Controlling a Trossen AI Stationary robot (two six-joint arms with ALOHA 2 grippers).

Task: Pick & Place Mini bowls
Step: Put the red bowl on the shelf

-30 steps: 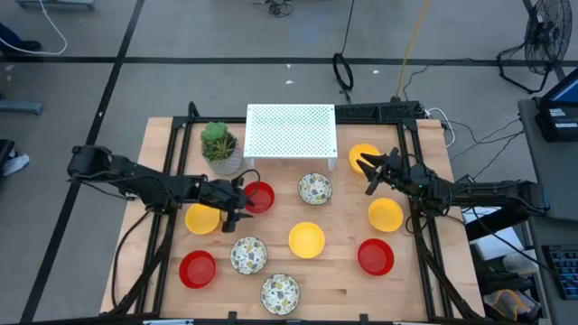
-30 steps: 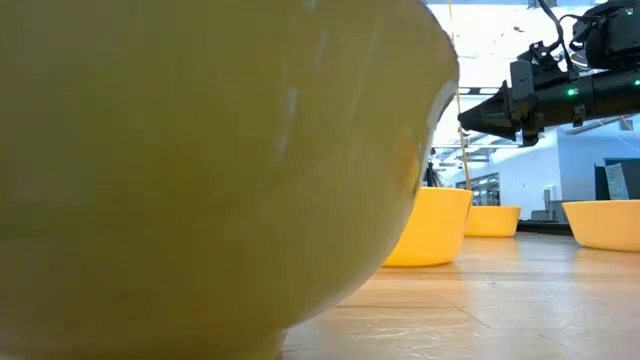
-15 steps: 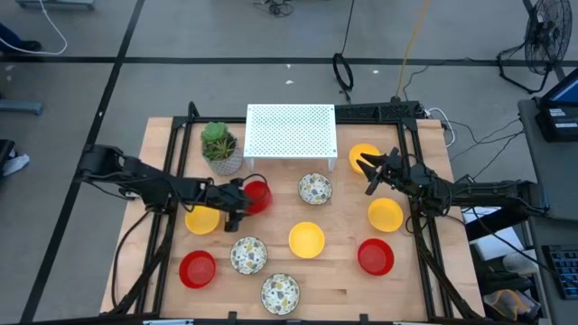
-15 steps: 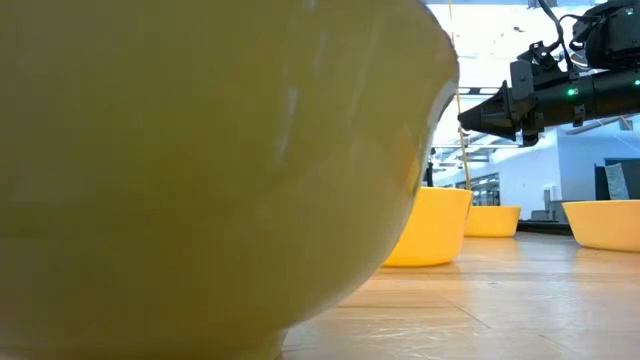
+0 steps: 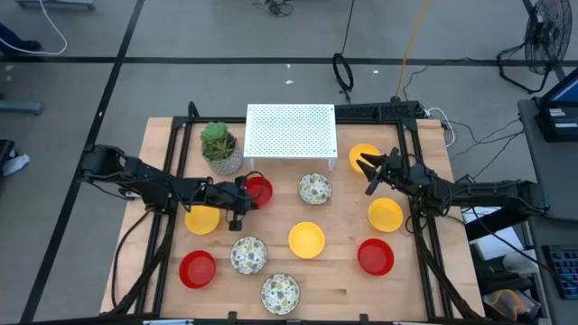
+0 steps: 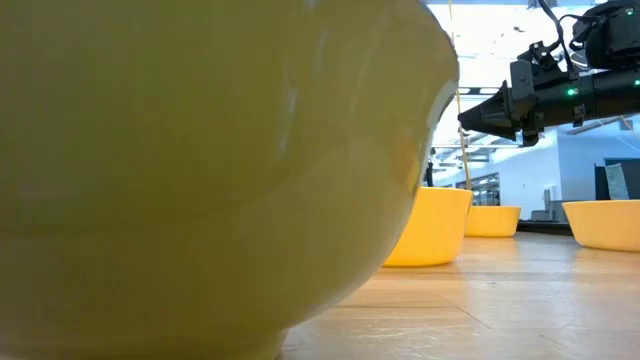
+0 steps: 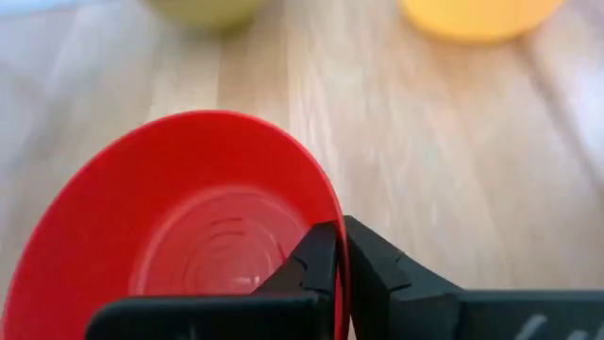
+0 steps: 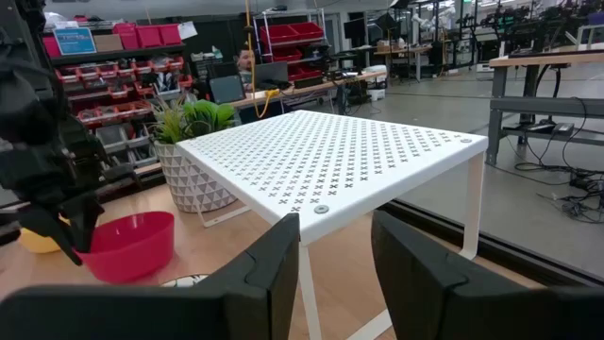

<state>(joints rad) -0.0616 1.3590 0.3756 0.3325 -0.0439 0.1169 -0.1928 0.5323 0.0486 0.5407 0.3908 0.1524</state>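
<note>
Ten mini bowls lie spread over the wooden table (image 5: 424, 298). My left gripper (image 5: 244, 200) is shut on a red bowl (image 5: 260, 190) just right of the plant. My right gripper (image 5: 368, 173) hovers open by the near edge of a yellow bowl (image 5: 363, 153) at the far right, touching nothing. More yellow bowls (image 5: 201, 219) (image 5: 306, 239) (image 5: 385, 215), red bowls (image 5: 197, 268) (image 5: 376, 256) and speckled bowls (image 5: 315, 188) (image 5: 248, 255) (image 5: 280, 292) rest on their bases. In the low view one yellow bowl (image 6: 200, 170) fills most of the picture. My left gripper pinches the red bowl's rim (image 7: 332, 203) on the side toward the table's near edge, one finger (image 7: 316, 260) inside the bowl and one (image 7: 373, 264) outside. The fingers slant down from the table's left. The bowl (image 8: 127, 247) sits upright, its base at the tabletop.
A white perforated rack (image 5: 291, 134) stands at the far middle, with a potted plant (image 5: 219, 147) to its left. Black frame rails (image 5: 172, 162) (image 5: 417, 235) run along both sides of the table. Bare wood shows between the bowls.
My left gripper has edged toward the table's right, up to the red bowl, and has shut on its rim. My right gripper has kept still.
</note>
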